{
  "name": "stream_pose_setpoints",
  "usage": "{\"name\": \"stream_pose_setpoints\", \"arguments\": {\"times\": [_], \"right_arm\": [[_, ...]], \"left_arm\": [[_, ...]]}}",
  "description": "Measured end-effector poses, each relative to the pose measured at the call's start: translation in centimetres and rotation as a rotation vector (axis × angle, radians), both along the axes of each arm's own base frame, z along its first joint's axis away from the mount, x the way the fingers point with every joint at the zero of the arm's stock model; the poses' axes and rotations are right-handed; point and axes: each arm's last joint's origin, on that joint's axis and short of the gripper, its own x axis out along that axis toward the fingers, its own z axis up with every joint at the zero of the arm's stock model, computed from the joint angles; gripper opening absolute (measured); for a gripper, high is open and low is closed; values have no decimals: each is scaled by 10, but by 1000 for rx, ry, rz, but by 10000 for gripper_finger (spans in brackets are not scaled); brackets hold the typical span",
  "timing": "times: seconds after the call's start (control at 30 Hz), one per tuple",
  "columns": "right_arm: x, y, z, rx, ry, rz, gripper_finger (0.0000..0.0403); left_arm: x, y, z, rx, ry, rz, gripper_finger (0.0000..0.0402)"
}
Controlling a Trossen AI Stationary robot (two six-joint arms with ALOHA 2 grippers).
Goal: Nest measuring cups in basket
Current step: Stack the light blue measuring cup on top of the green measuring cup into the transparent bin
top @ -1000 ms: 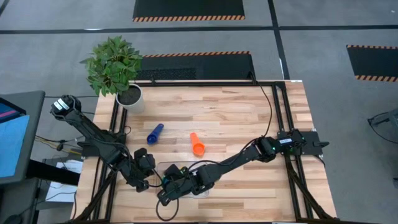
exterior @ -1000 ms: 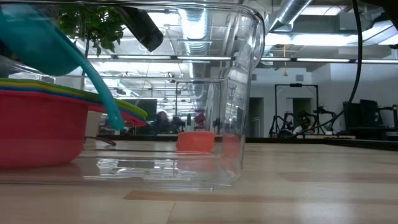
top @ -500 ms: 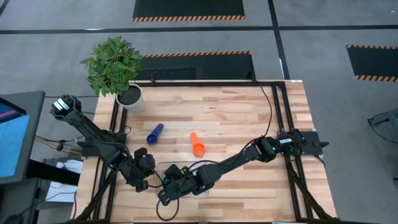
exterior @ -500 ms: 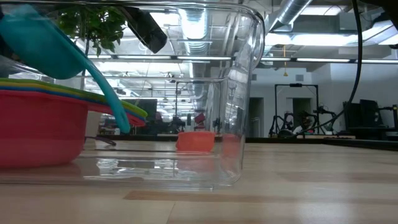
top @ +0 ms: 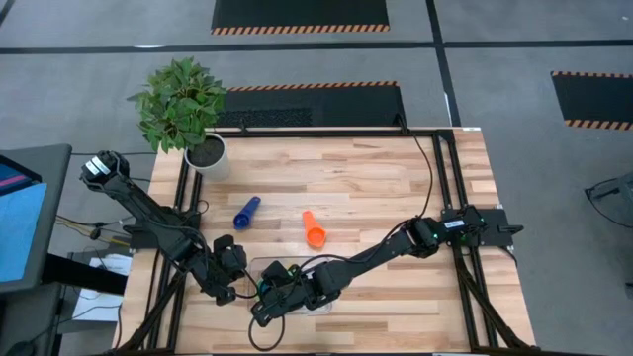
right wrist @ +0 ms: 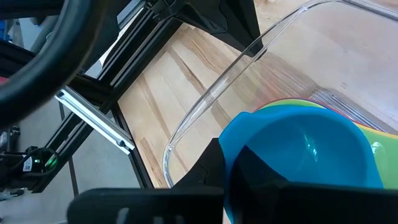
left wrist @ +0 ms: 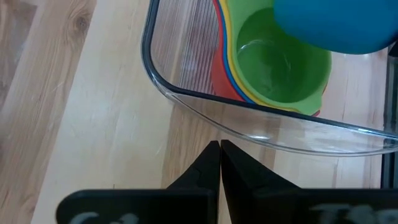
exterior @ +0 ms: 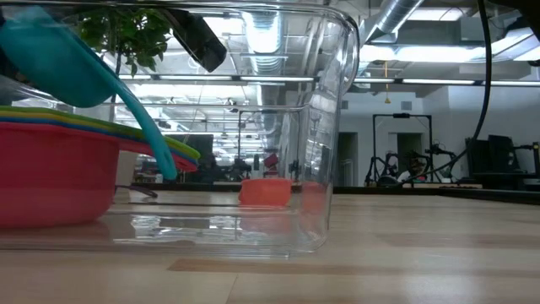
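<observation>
Right tool (right wrist: 227, 165) around glossy light-blue cup (right wrist: 305, 158)

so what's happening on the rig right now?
The right pincer is shut on a light blue cup and holds it over the nested stack in the basket: red at the bottom, green on top. It is not seated yet. The left pincer is shut and empty, just outside the basket's rim. An orange cup and a dark blue cup lie out on the table, near a potted plant.
</observation>
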Motion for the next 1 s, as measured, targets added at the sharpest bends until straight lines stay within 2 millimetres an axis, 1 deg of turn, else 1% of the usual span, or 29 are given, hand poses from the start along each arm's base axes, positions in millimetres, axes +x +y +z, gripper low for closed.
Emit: {"name": "stream_pose_setpoints", "arguments": {"times": [0.3,0.47,0.53,0.63,0.83,1.0], "right_arm": [[0,0,0,1,0,-1,10],[0,0,0,4,5,-6,43],[-2,-1,-2,10,26,-16,51],[-3,-1,-3,16,53,-19,51],[-2,0,-2,29,42,-5,47],[-1,-1,-1,33,30,-3,56]], "left_arm": [[0,0,0,0,0,0,0],[0,0,0,0,0,0,0],[0,0,0,-1,1,1,0],[0,0,0,-8,6,-3,0],[0,0,0,-15,9,2,0],[0,0,0,-16,8,3,0]]}}
